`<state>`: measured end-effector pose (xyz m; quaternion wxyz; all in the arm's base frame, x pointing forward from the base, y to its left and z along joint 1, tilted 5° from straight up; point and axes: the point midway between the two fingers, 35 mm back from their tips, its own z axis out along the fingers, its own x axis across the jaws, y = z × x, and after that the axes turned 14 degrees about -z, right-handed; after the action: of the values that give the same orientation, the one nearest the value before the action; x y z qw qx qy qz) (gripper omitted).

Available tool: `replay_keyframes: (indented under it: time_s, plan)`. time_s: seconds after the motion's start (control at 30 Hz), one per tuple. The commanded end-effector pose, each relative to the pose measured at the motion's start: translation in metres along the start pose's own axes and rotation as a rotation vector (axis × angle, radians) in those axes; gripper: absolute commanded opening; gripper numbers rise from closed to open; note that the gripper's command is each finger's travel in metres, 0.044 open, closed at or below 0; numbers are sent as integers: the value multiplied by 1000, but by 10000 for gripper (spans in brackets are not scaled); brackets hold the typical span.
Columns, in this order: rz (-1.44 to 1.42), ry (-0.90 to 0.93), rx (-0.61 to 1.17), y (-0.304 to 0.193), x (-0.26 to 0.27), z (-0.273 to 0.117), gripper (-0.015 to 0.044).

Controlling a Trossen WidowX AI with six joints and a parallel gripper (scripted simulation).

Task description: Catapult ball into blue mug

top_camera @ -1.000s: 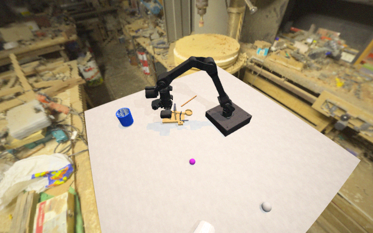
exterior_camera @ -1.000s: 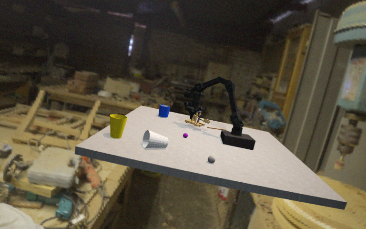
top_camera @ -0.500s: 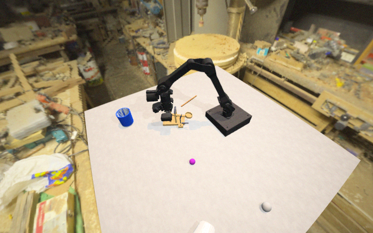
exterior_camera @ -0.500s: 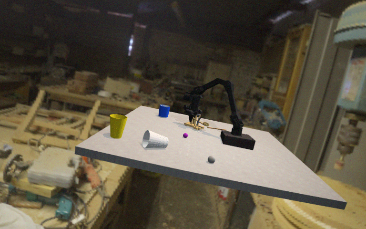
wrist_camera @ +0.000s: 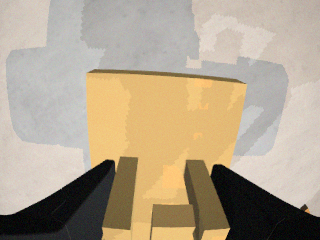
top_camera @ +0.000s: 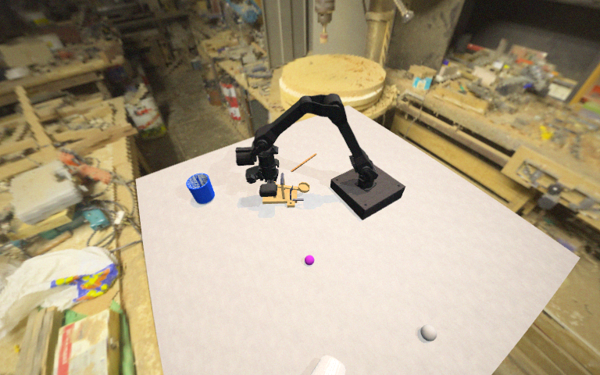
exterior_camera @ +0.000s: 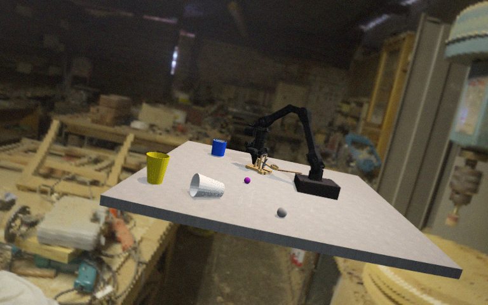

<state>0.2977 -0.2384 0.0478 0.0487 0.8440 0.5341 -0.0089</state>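
Observation:
The wooden catapult (top_camera: pixel 277 200) (exterior_camera: pixel 253 167) (wrist_camera: pixel 165 115) stands upright near the far side of the table. My gripper (top_camera: pixel 275 184) (exterior_camera: pixel 259 156) (wrist_camera: pixel 164 171) points down and is shut on the catapult's two upright posts, one finger against the outside of each. Whether the base touches the table is not clear. The throwing arm's round cup (top_camera: pixel 303 187) (exterior_camera: pixel 274 167) faces my base and looks empty. The magenta ball (top_camera: pixel 308 259) (exterior_camera: pixel 247 180) lies on the table nearer the top camera. The blue mug (top_camera: pixel 202 193) (exterior_camera: pixel 218 148) stands upright beyond the catapult's other end.
An orange stick (top_camera: pixel 304 162) (exterior_camera: pixel 290 172) lies behind the catapult. A grey ball (top_camera: pixel 428 332) (exterior_camera: pixel 281 212) lies far to the front. A white cup (top_camera: pixel 329 367) (exterior_camera: pixel 210 187) lies on its side. A yellow cup (exterior_camera: pixel 157 169) stands near the table edge. My black base (top_camera: pixel 363 204) (exterior_camera: pixel 316 187) stands beside the catapult.

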Motion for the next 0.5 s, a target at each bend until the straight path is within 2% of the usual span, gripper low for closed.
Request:
replay_keyframes:
  time_s: [0.0,0.3,0.4,0.47]
  plan:
    - [0,-1,-5,1,0,-2,131]
    - [0,-1,-5,1,0,-4,368]
    - [0,-1,-4,4,-1,-42,440]
    - [0,0,-3,2,0,-76,440]
